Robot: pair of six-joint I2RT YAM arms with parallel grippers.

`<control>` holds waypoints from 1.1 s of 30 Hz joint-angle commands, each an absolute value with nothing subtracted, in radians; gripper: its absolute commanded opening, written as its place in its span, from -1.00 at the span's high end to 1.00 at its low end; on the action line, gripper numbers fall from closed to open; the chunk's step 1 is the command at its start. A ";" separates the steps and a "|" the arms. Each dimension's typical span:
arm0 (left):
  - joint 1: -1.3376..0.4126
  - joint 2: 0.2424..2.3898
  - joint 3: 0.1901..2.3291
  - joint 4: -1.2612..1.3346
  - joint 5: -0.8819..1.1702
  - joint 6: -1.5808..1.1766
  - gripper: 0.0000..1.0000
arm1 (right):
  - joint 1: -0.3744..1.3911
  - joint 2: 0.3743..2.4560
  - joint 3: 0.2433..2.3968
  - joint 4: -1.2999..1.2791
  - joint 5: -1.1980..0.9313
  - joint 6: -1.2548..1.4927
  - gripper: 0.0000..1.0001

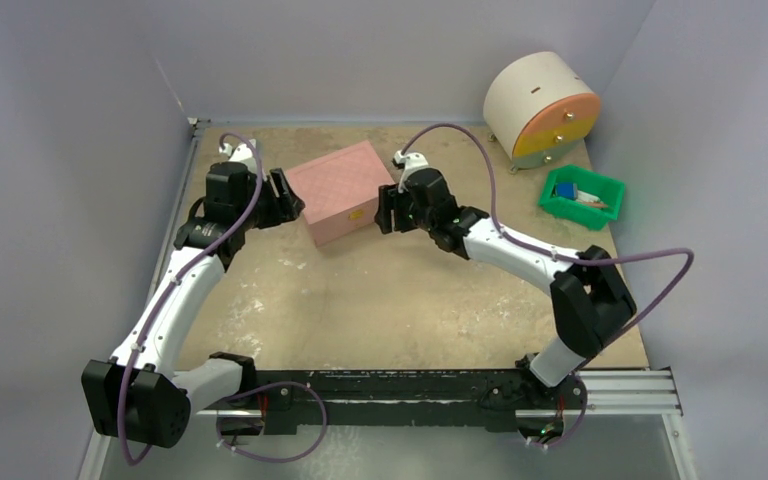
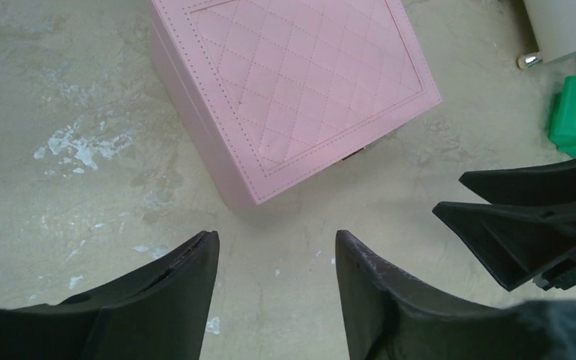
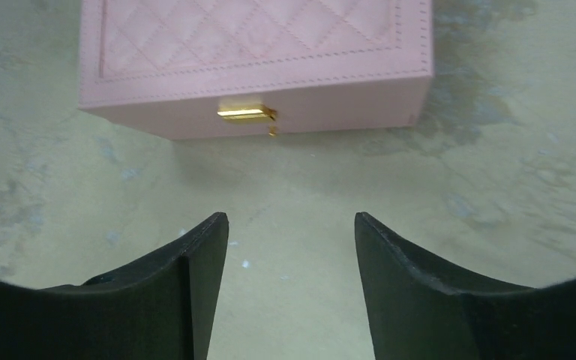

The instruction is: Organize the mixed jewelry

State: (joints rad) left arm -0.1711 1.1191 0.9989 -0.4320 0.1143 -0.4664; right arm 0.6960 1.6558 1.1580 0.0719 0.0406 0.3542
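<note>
Pink jewelry box (image 1: 341,190) mid-table, lid down, gold clasp (image 3: 244,113) facing right gripper (image 3: 291,247); left gripper (image 2: 276,259) just beside opposite corner; both sets of fingers spread, holding nothing; no loose jewelry visible; fits either a closed box awaiting sorting or one shut again afterwards; green bin (image 1: 581,196) well apart.

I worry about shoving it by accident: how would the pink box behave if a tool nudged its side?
The pink box looks stiff-walled and sits flat on the table, so it would probably slide, not tip or roll. Its lid is shut, with the gold clasp seemingly closed, so it likely stays shut.
</note>
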 commanded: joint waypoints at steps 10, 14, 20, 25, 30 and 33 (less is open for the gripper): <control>-0.210 1.131 0.999 -0.409 0.072 -0.447 -0.51 | 0.556 1.241 0.902 -0.039 0.259 0.257 -0.98; -0.228 1.133 0.997 -0.406 0.074 -0.444 -0.56 | 0.551 1.061 0.848 -0.128 0.328 0.257 -0.98; -0.300 1.100 0.992 -0.388 0.070 -0.421 -0.61 | 0.551 0.755 0.804 -0.255 0.322 0.352 -0.98; -0.398 1.034 0.996 -0.409 0.004 -0.372 -0.64 | 0.551 0.597 0.829 -0.378 0.289 0.366 -0.98; -0.439 0.889 0.968 -0.380 0.003 -0.347 -0.66 | 0.552 0.534 0.882 -0.480 0.255 0.379 -0.98; -0.440 0.792 0.942 -0.344 0.003 -0.342 -0.67 | 0.551 0.502 0.888 -0.479 0.248 0.376 -0.98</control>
State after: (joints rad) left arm -0.4370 0.9123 0.9638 -0.4282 0.0277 -0.3775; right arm 0.5495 0.5339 0.8387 -0.4297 0.2695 0.3603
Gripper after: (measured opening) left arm 0.830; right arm 0.987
